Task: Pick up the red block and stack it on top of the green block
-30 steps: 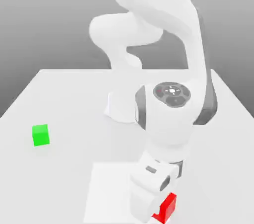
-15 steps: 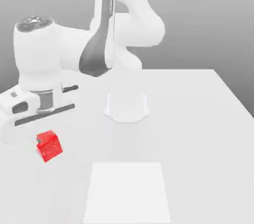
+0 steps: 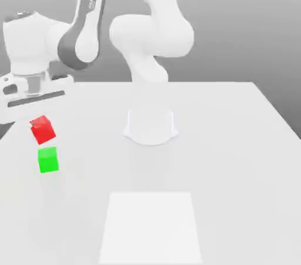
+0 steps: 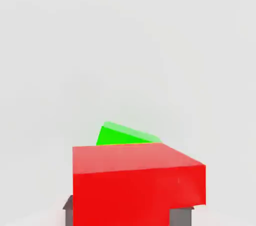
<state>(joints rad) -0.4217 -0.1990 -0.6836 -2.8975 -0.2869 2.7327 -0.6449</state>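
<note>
The claw (image 3: 40, 121), clenched on the red block (image 3: 42, 130), has carried it across the desk (image 3: 223, 140) to just above the green block (image 3: 48, 160), ready for lowering.

One word on the arm – nothing else to read

In the exterior view a dark grey band on the robot arm (image 3: 88, 8) carries small white letters, running along the band – they look like "FRANKA", but they are too small to read with certainty. The blocks and the table have plain faces.
</note>
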